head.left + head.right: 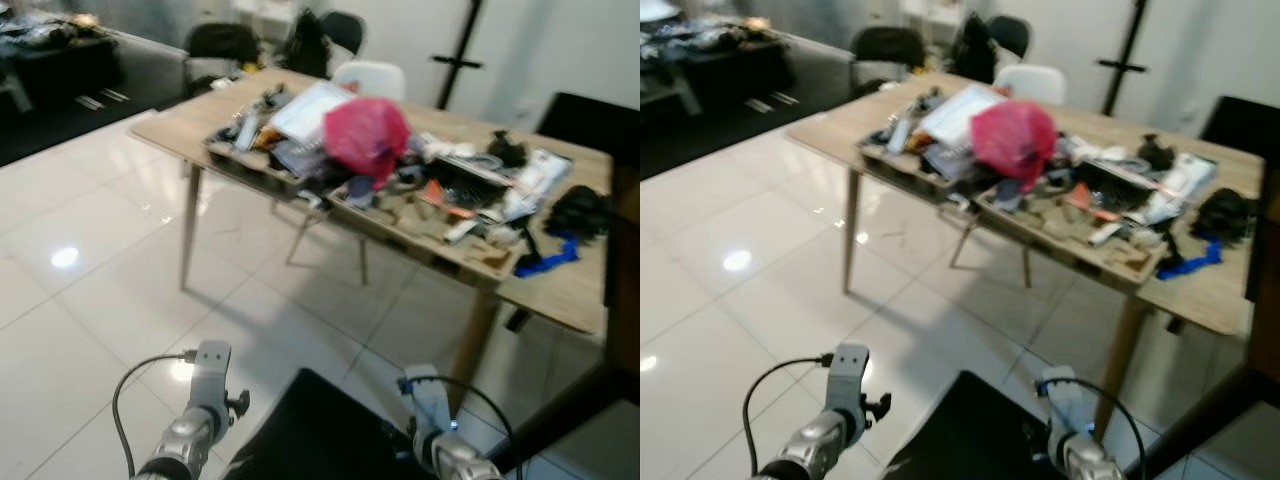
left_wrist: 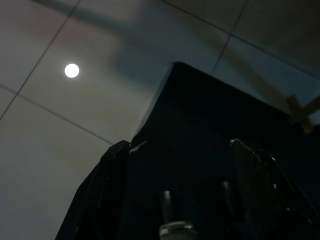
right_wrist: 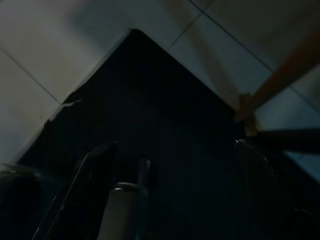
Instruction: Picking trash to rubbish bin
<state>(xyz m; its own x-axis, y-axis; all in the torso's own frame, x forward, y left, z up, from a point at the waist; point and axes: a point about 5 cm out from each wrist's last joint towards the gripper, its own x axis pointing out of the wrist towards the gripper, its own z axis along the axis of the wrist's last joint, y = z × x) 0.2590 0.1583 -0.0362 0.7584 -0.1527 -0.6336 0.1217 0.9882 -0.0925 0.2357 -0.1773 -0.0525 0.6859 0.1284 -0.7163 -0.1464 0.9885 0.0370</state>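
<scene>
A wooden table [image 1: 570, 290] ahead carries a heap of clutter: a pink plastic bag [image 1: 366, 135], white papers [image 1: 310, 108], black items [image 1: 575, 210], a blue scrap [image 1: 545, 260] and shallow wooden trays [image 1: 420, 235] full of bits. Both arms hang low in front of me, the left arm [image 1: 195, 415] and the right arm [image 1: 435, 435]. Between them a black object [image 1: 320, 430] lies on the floor tiles. The left gripper [image 2: 179, 144] is open above that black object. Over the same object, the right gripper [image 3: 175, 145] is open too. Neither holds anything.
Chairs, one white [image 1: 370, 78] and others dark [image 1: 222, 45], stand behind the table. A dark post [image 1: 462, 55] rises at the back. A dark wooden frame [image 1: 625, 300] stands at the right. Glossy white floor tiles [image 1: 90, 270] stretch to the left.
</scene>
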